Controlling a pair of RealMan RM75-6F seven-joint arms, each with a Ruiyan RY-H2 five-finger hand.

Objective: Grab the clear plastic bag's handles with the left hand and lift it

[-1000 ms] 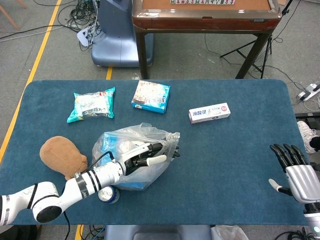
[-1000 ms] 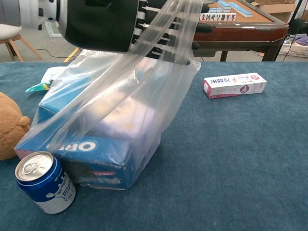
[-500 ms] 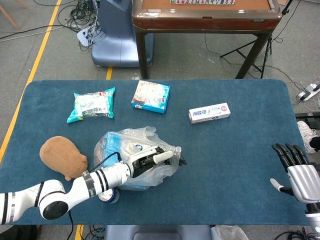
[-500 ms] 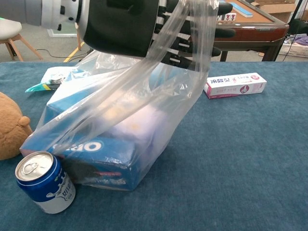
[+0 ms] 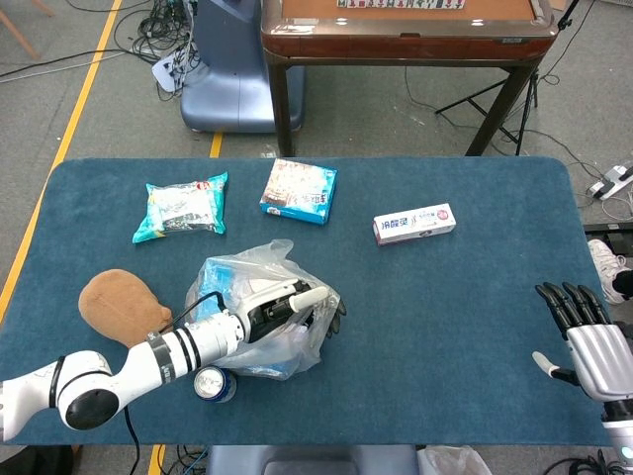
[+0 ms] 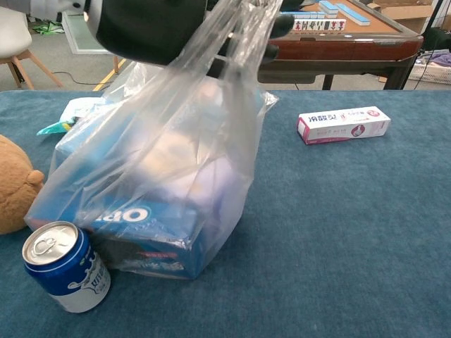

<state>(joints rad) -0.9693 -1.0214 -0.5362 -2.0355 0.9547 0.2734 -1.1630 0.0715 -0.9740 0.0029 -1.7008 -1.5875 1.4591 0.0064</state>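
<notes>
The clear plastic bag stands on the blue table with a blue Oreo box and other packs inside. My left hand is over the bag's top, its fingers closed around the bag's handles, which are pulled taut upward. The bag's bottom still rests on the cloth. My right hand hangs at the table's right edge with fingers spread, holding nothing.
A blue soda can stands right by the bag's front left corner. A brown plush lies to its left. A toothpaste box, a blue snack box and a teal packet lie farther back.
My left hand drew back to the left and up with the handles, tightening the plastic and pulling the bag more upright. The right hand stayed still.
</notes>
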